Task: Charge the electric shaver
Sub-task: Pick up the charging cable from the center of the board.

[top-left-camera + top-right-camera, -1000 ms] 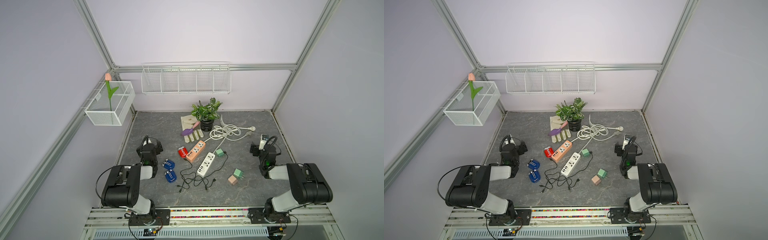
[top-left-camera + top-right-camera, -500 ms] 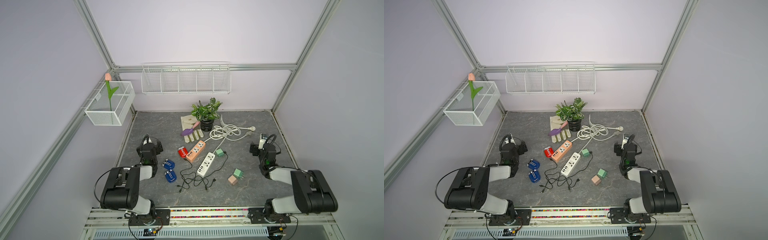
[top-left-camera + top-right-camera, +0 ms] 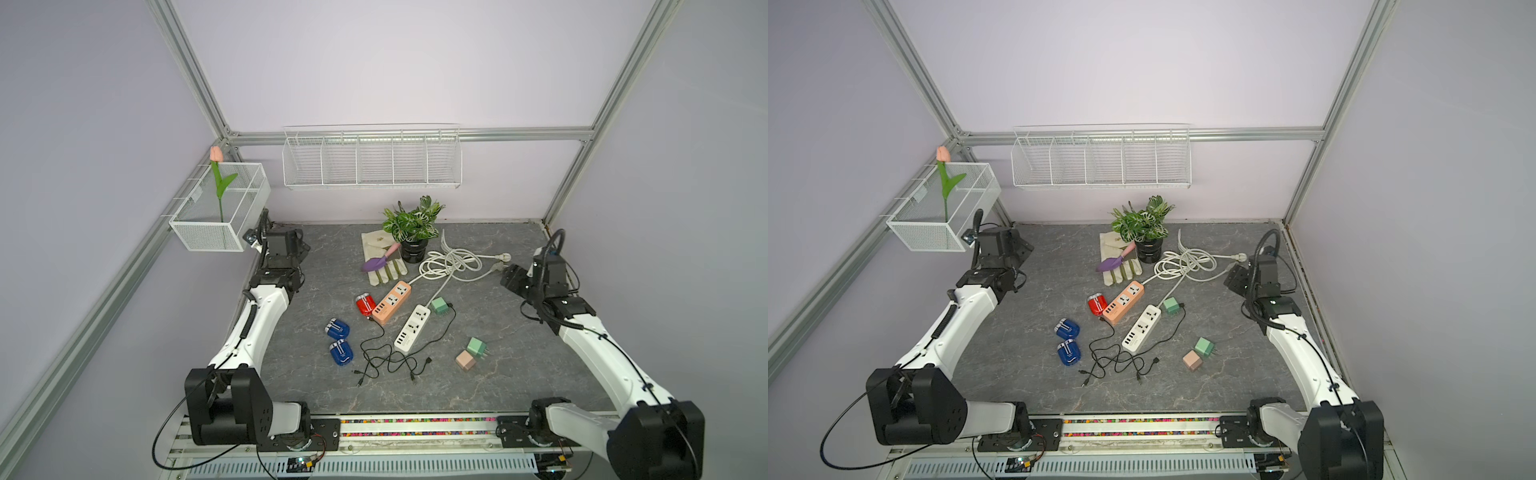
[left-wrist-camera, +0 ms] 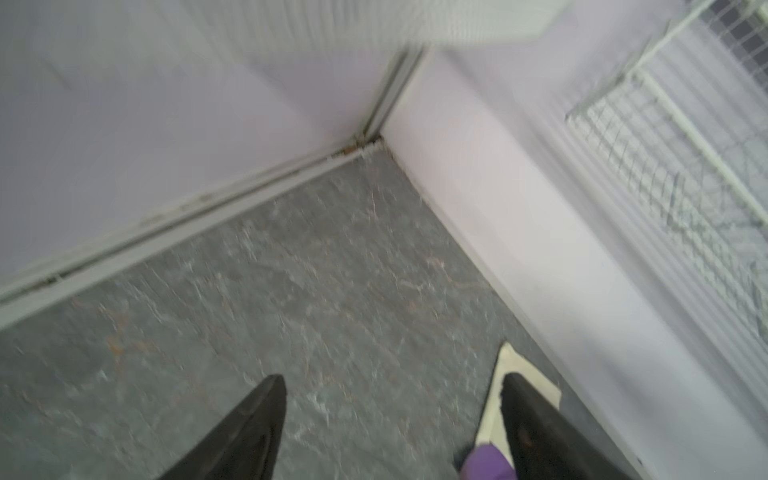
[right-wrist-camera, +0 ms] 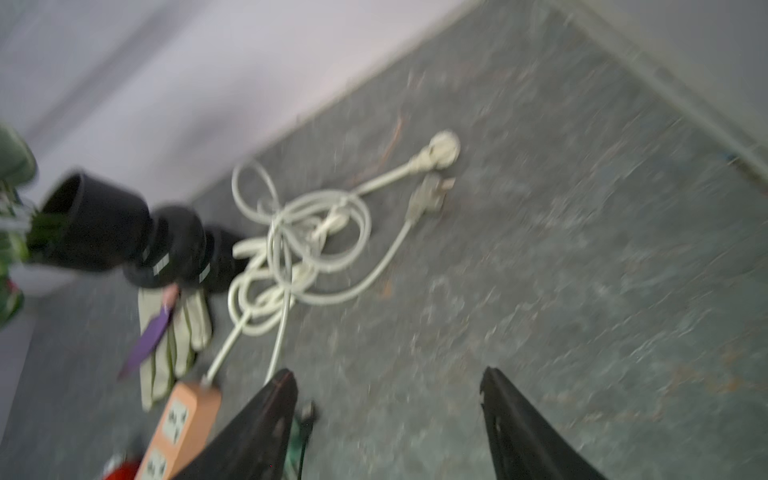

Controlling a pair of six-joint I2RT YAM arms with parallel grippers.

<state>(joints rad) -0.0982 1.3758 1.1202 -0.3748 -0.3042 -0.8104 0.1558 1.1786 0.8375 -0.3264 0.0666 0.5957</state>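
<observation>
Opening step: nothing grasped.
Left gripper and right gripper stand wide, empty; next likely needs the black cable.

both top views are bright, evenly lit and sharp, with faint soft shadows; both wrist views are smeared by motion blur.

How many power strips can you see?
2. The orange power strip lies mid-table beside the red shaver; the white power strip lies just right of it. None looks hidden.
</observation>
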